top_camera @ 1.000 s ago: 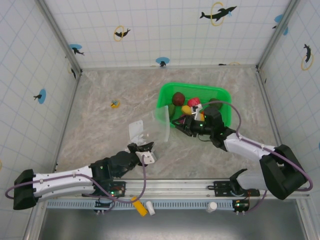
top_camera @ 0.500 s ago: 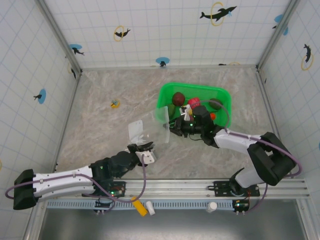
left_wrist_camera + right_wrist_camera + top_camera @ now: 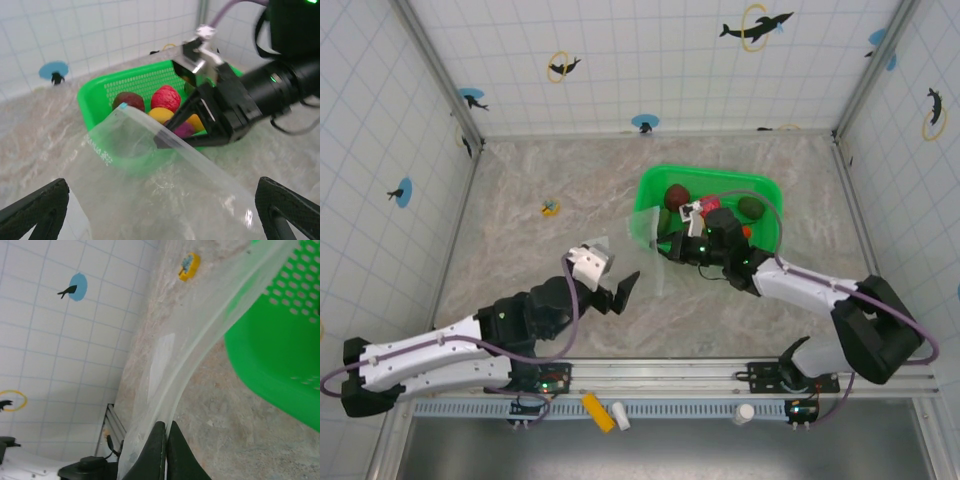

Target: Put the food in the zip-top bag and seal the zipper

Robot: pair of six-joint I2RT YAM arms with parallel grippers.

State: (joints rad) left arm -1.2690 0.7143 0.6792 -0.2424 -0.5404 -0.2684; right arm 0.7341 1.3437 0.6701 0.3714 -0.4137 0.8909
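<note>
And there's the handover: our left gripper (image 3: 608,280) springs wide and lets go, while the right gripper (image 3: 165,432) now pinches tight on the zip-top bag (image 3: 150,172) at its zipper (image 3: 141,120), just beside the green basket (image 3: 135,82), where the food (image 3: 165,97) waits to be loaded.

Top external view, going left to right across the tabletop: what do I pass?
yellow-blue trinket → left gripper, jaws open → right gripper, jaws shut on the zip-top bag → dark green food in the green basket
</note>
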